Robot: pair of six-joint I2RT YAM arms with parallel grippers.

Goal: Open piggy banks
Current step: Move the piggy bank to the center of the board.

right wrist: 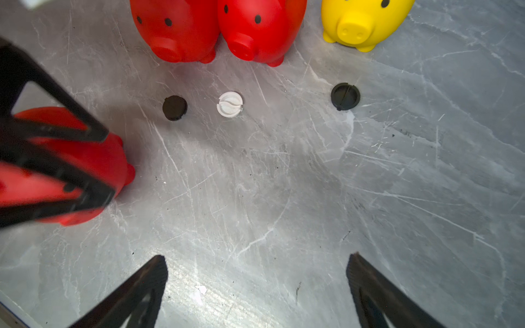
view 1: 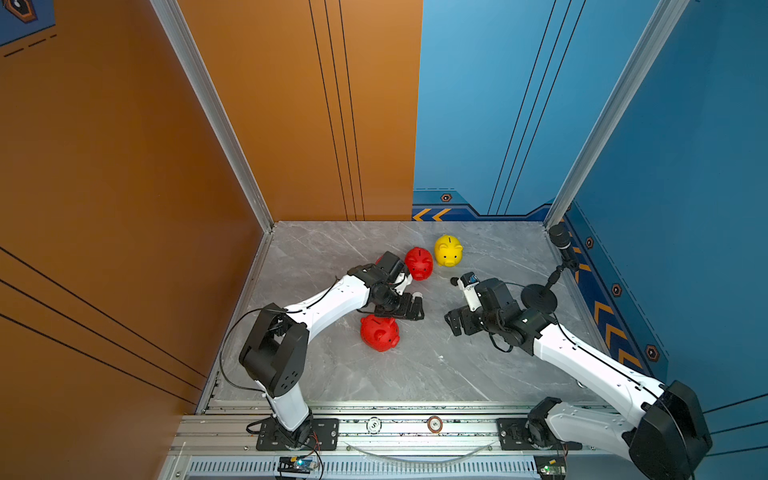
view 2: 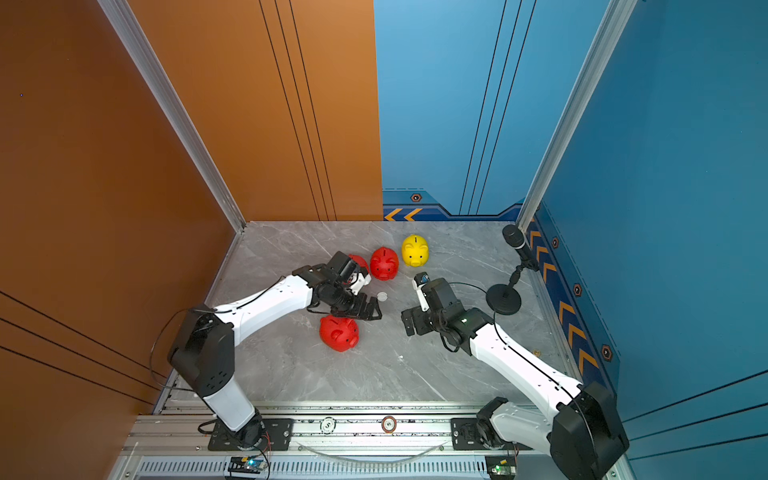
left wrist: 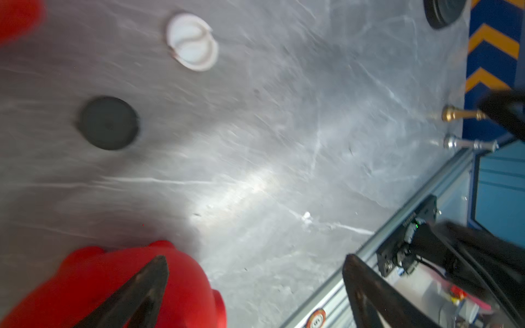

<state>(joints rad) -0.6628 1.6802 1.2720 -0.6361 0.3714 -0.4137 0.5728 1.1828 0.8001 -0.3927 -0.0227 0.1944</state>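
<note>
I see the near red pig upright mid-table, long axis crosswise, snout roughly toward the right gripper; yellow pig, middle red pig and third red pig stand in a back row, snouts toward the rail, all glossy rounded plastic. Before them on the grey veined table lie a white plug and two black plugs. Left gripper gapes wide beside the near red pig, gripping nothing; right gripper's jaws stand fully apart, empty.

White plug, two black plugs loose on grey tabletop ahead of right gripper. Mic stand behind it.
</note>
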